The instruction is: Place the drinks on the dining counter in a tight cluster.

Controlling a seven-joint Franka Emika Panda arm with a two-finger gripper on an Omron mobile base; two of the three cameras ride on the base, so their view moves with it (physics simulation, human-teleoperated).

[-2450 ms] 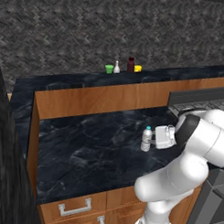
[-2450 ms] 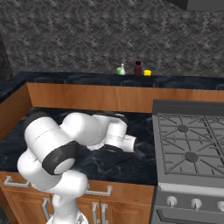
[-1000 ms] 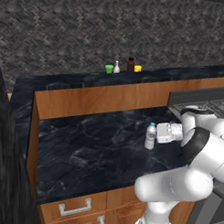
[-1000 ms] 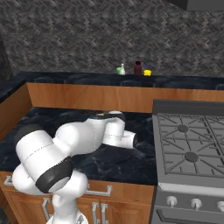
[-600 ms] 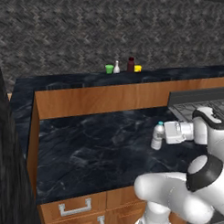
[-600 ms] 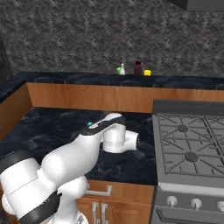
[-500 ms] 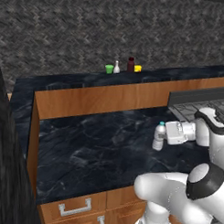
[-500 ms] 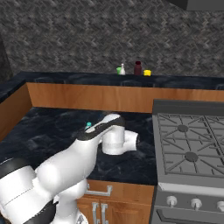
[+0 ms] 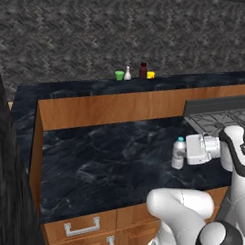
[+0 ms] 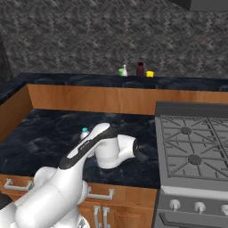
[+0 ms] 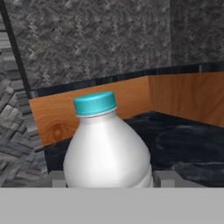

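Gripper of mine is clamping the short clear bottle, its jaws drawn in on either side of the body; in the hand view the bottle is sitting square between my two fingertips, light-blue cap up. Over the last couple of seconds I have been carrying it toward the stove: it was a little further out over the lower black counter, already near the stove, and now it is hanging upright just beside the stove's near corner, seemingly lifted off the marble.

That means the pickup is done and the carry is under way. The other two drinks, the maroon bottle and the white bottle, are standing close together on the dining counter, beyond the wood riser and far behind the stove, between a green cup and a small yellow thing. I judge this bottle needs to go up over that riser and land right beside them.
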